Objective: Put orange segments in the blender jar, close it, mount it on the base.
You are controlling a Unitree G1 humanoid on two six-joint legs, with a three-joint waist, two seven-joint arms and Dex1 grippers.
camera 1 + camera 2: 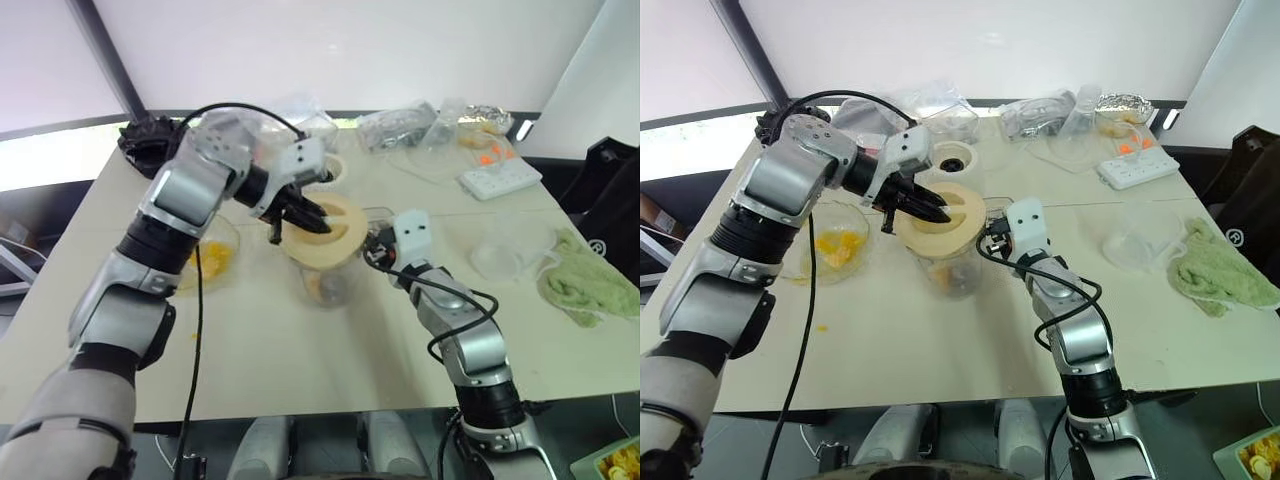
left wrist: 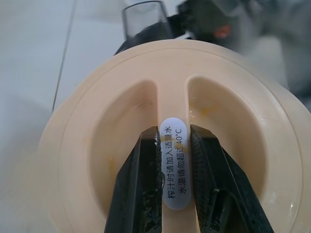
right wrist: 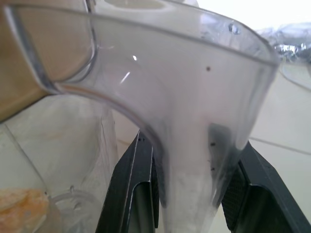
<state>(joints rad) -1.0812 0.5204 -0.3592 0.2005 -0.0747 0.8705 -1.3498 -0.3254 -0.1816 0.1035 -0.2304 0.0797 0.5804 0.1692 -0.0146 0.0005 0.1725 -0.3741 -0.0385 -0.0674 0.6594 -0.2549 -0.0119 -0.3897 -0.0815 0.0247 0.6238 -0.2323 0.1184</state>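
At the centre of the head view we see the left gripper (image 2: 175,189) pinching the ridge of the cream lid (image 2: 121,121) atop the blender jar (image 1: 945,268). Our right gripper (image 3: 194,184) clamps the jar's handle (image 3: 194,121). Orange segments (image 3: 19,206) lie inside the jar.

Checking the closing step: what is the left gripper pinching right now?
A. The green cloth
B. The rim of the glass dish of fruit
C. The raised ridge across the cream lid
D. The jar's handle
C. In the left wrist view the two black fingers are clamped on either side of the lid's central ridge, with the lid held over the jar, whose handle the right gripper holds.
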